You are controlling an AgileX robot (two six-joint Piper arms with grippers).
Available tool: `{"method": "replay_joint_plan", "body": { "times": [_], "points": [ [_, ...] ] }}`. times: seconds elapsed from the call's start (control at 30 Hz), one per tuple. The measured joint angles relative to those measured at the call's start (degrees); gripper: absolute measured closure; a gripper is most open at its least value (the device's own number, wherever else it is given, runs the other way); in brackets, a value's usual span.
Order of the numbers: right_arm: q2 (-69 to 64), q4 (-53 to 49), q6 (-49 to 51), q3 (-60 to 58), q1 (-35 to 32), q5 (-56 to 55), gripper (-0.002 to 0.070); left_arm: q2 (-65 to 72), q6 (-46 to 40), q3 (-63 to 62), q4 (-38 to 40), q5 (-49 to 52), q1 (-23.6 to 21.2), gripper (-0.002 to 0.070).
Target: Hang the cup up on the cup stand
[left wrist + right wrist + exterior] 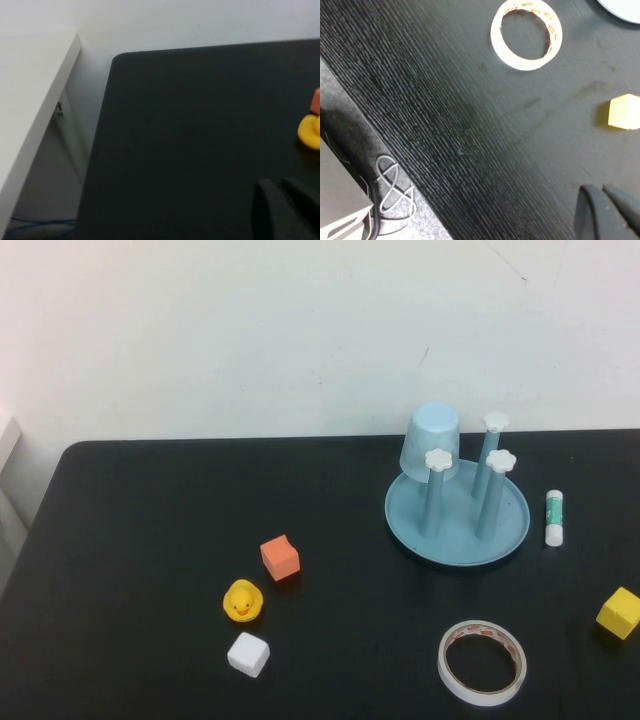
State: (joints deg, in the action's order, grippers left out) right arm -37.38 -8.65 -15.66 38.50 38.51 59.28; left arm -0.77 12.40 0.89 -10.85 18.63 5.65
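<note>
The cup (431, 437) sits upside down over the far-left post of the stand (458, 520), its closed base up and its rim hanging above the dish. The other three posts stand bare with their white flower caps. The stand rests toward the far right of the black surface (150, 540). A glue stick (555, 517) lies just right of the dish, a tape ring (482, 662) lies flat nearer the robot, and a yellow block (619, 612) sits at the right edge. Left of the stand are an orange block (280, 558), a rubber duck (242, 601) and a white block (248, 653). Neither arm shows from above. The left claw (280, 192) is closed and empty over the surface's left part, near the duck; the right claw (602, 197) is closed and empty, near the yellow block.
</note>
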Motion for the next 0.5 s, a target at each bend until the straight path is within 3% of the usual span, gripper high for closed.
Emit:
{"method": "replay_joint_plan", "body": {
  "times": [0.17, 0.27, 0.5],
  "points": [
    [0.00, 0.00, 0.00, 0.00, 0.00, 0.00, 0.0678, 0.00, -15.06, 0.00, 9.16, 0.00, -1.08, 0.0676],
    [0.00, 0.00, 0.00, 0.00, 0.00, 0.00, 0.0678, 0.00, -18.76, 0.00, 14.26, 0.00, -2.01, 0.0676],
    [0.00, 0.00, 0.00, 0.00, 0.00, 0.00, 0.0678, 0.00, -20.44, 0.00, 15.72, 0.00, -6.45, 0.0676]
  ]
}}
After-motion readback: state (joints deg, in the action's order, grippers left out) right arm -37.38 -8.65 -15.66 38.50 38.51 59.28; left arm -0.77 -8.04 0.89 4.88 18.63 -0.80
